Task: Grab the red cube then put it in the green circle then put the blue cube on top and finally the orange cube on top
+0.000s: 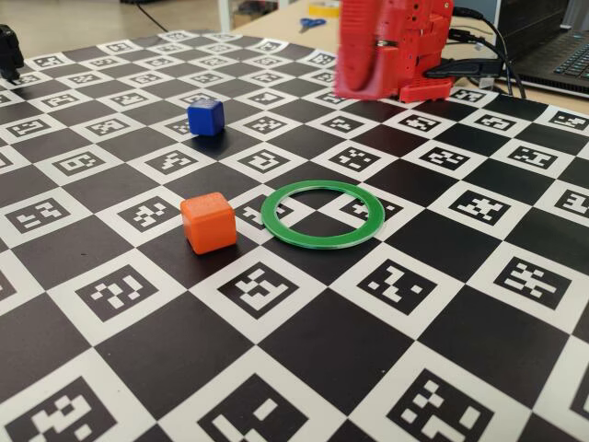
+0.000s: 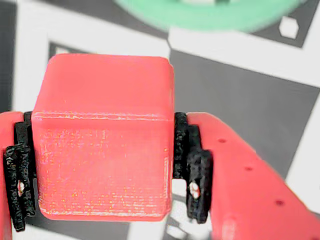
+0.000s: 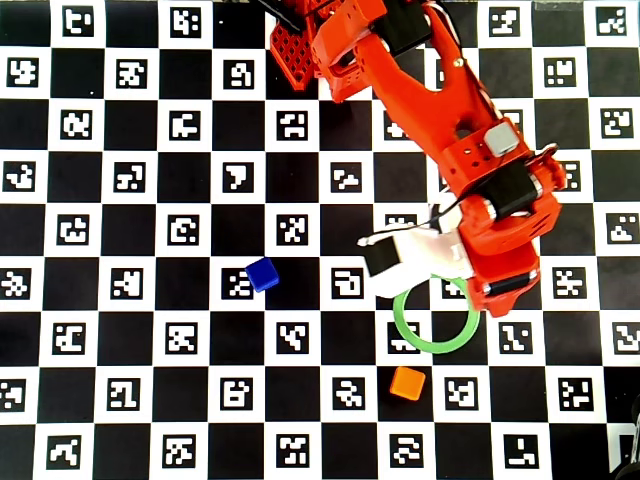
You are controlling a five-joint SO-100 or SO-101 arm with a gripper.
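The red arm (image 3: 450, 110) reached out over the checkered mat (image 3: 150, 300). Its gripper (image 2: 105, 165) squeezed the red cube (image 2: 102, 135) tight, up above the green circle (image 3: 434, 320). The blue cube (image 3: 262, 273) and orange cube (image 3: 407, 383) sat on the mat. No words could be read.

Bright, even light throughout, with only soft, short shadows. In the fixed view the red arm (image 1: 391, 46) is motion-blurred. The wrist view is soft: the flat green plastic ring (image 2: 210, 15) at its top edge is out of focus.

orange cube (image 1: 208, 222) left of green circle (image 1: 323, 214), blue cube (image 1: 205, 117) behind
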